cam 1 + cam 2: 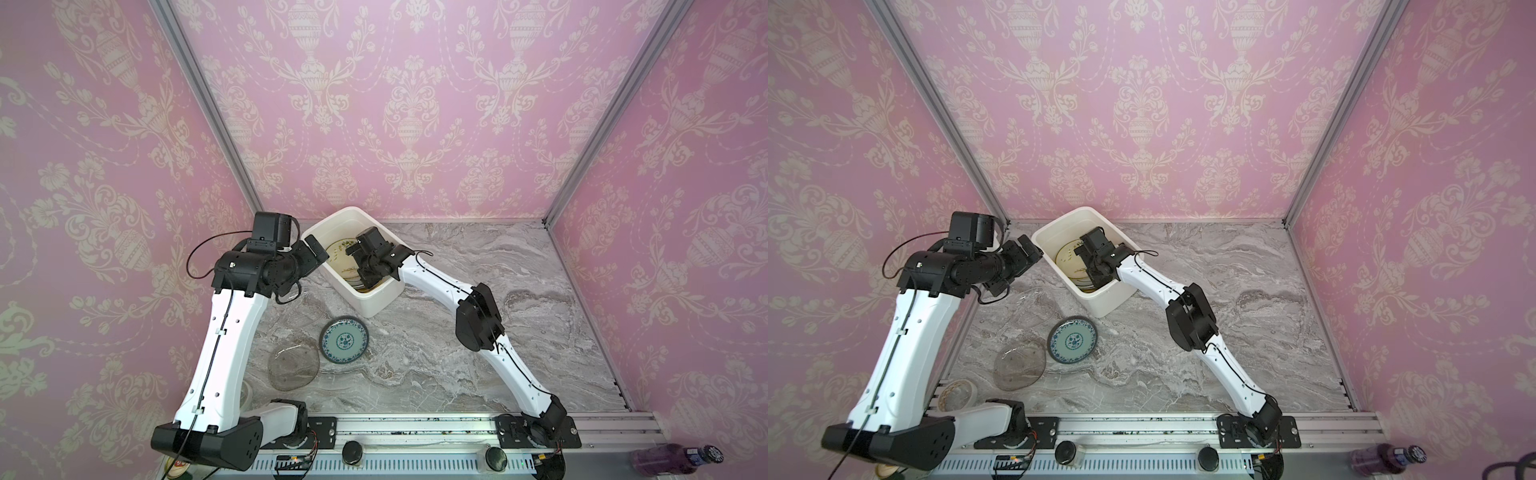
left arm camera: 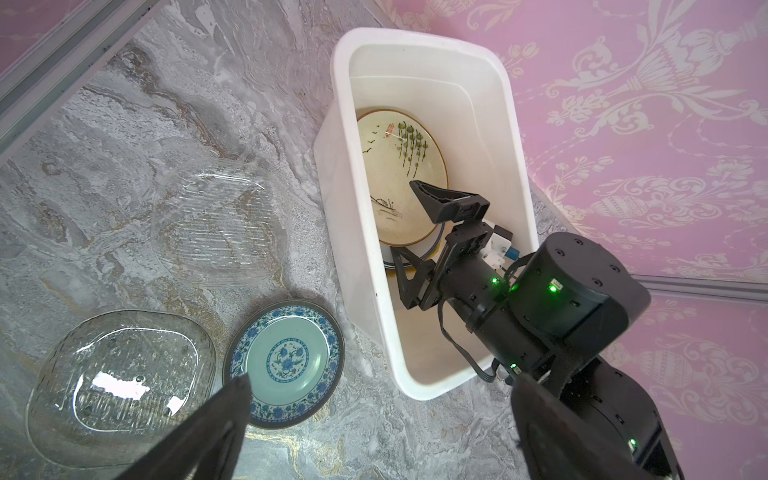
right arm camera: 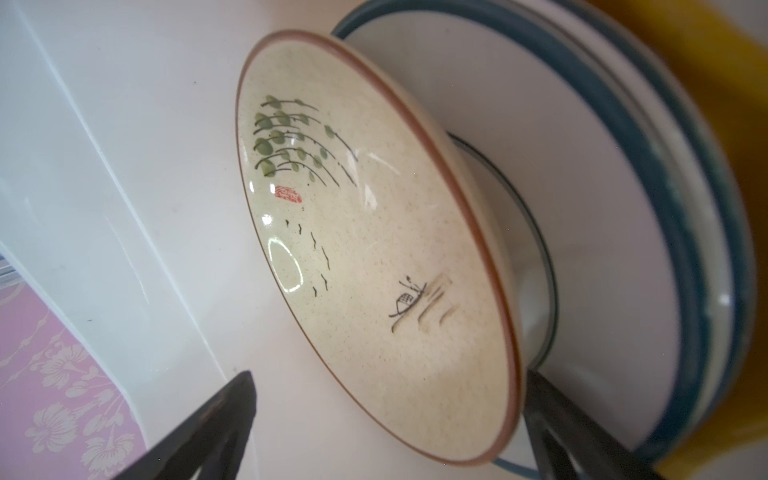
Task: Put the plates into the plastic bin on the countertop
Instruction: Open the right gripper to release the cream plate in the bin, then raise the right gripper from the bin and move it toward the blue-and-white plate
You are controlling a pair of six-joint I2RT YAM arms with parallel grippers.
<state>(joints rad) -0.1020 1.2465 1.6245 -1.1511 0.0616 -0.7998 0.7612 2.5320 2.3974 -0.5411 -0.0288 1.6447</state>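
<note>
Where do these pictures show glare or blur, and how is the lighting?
In both top views, soft even light, only faint shadows on the countertop; in the left wrist view, a white glare patch on the clear glass plate; in the right wrist view, the cream plate is sharp with small reflections, the yellow plate behind blurs.

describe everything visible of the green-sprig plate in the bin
The green-sprig plate looks like glossy speckled cream ceramic, brown-rimmed, painted with a red seal and a small boat. It sits face up inside the white bin on a white blue-rimmed plate; the right gripper is open, its jaws straddling the plate's edge.
</note>
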